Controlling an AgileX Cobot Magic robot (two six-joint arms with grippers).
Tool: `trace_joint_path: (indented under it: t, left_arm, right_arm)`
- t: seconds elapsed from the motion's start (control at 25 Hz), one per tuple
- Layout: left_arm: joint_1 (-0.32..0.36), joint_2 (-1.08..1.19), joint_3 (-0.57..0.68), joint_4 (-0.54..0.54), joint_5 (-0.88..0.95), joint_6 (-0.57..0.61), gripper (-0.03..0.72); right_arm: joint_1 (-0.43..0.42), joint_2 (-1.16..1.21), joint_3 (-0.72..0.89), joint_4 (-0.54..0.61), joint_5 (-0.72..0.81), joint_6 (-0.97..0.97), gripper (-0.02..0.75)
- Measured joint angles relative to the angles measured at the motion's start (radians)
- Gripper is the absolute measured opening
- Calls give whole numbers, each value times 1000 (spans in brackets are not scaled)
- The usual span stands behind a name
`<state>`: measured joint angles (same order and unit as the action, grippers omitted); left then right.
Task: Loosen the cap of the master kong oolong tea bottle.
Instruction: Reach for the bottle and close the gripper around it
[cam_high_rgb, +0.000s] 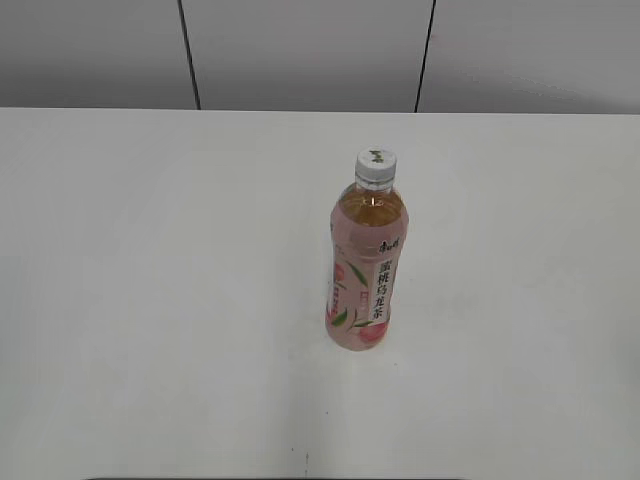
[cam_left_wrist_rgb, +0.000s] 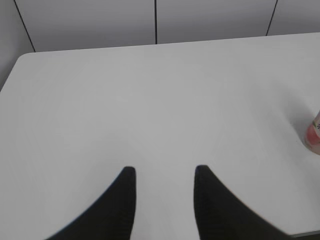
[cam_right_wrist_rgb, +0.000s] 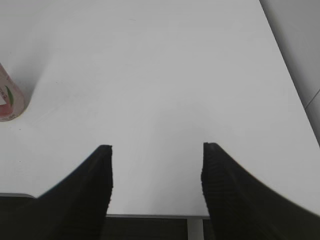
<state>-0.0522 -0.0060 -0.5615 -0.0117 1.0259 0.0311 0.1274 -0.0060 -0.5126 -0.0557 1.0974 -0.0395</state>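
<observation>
The master kong oolong tea bottle (cam_high_rgb: 366, 270) stands upright near the middle of the white table (cam_high_rgb: 150, 300), its pink peach label facing the camera. Its white cap (cam_high_rgb: 376, 164) with a green mark sits on top. Neither gripper shows in the exterior view. In the left wrist view my left gripper (cam_left_wrist_rgb: 165, 172) is open over bare table, and only the bottle's base (cam_left_wrist_rgb: 314, 136) peeks in at the right edge. In the right wrist view my right gripper (cam_right_wrist_rgb: 157, 148) is open wider, near the table's front edge, with the bottle's base (cam_right_wrist_rgb: 10, 100) far to its left.
A grey panelled wall (cam_high_rgb: 300, 50) runs behind the table's far edge. The table's right edge (cam_right_wrist_rgb: 287, 75) shows in the right wrist view, its rounded back left corner (cam_left_wrist_rgb: 22, 57) in the left wrist view.
</observation>
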Motion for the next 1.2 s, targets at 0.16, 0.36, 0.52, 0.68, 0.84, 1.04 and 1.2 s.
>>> trace_joint_path:
  t: [0.16, 0.36, 0.52, 0.68, 0.84, 1.04, 1.2]
  left_arm:
    - [0, 0, 0, 0, 0, 0, 241]
    - [0, 0, 0, 0, 0, 0, 241]
    - [0, 0, 0, 0, 0, 0, 241]
    - [0, 0, 0, 0, 0, 0, 241]
    - [0, 0, 0, 0, 0, 0, 241]
    - [0, 0, 0, 0, 0, 0, 241]
    - [0, 0, 0, -3, 0, 0, 241]
  right_arm:
    - [0, 0, 0, 0, 0, 0, 431]
    - [0, 0, 0, 0, 0, 0, 431]
    - [0, 0, 0, 0, 0, 0, 431]
    - [0, 0, 0, 0, 0, 0, 431]
    - [0, 0, 0, 0, 0, 0, 431]
    - [0, 0, 0, 0, 0, 0, 431]
    - [0, 0, 0, 0, 0, 0, 431]
